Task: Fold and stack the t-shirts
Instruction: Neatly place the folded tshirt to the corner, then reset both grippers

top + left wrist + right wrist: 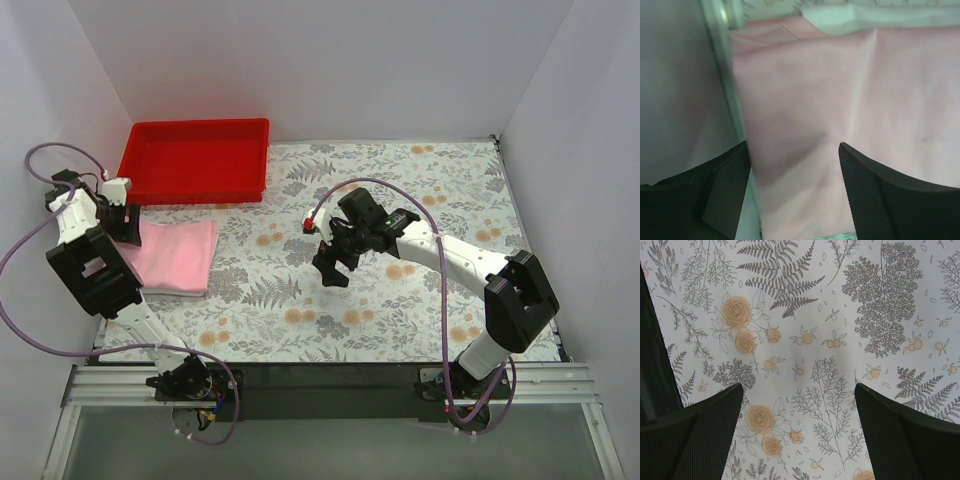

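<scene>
A folded light pink t-shirt [172, 254] lies at the left of the table on top of a white t-shirt [170, 292], whose edge shows along the near side. My left gripper [124, 228] hovers over the stack's far left corner. In the left wrist view the pink t-shirt [840, 95] fills the frame, the white t-shirt [870, 16] peeks out at the top, and the left gripper [794, 150] is open with the cloth lying loose below it. My right gripper [335, 266] hangs open over the tablecloth at mid-table. In its wrist view the right gripper [797, 387] holds nothing.
A red plastic tray [150, 182] stands at the back left, just beyond the stack. The white side wall [30, 120] is close beside the left arm. The floral tablecloth [420, 200] covers the table.
</scene>
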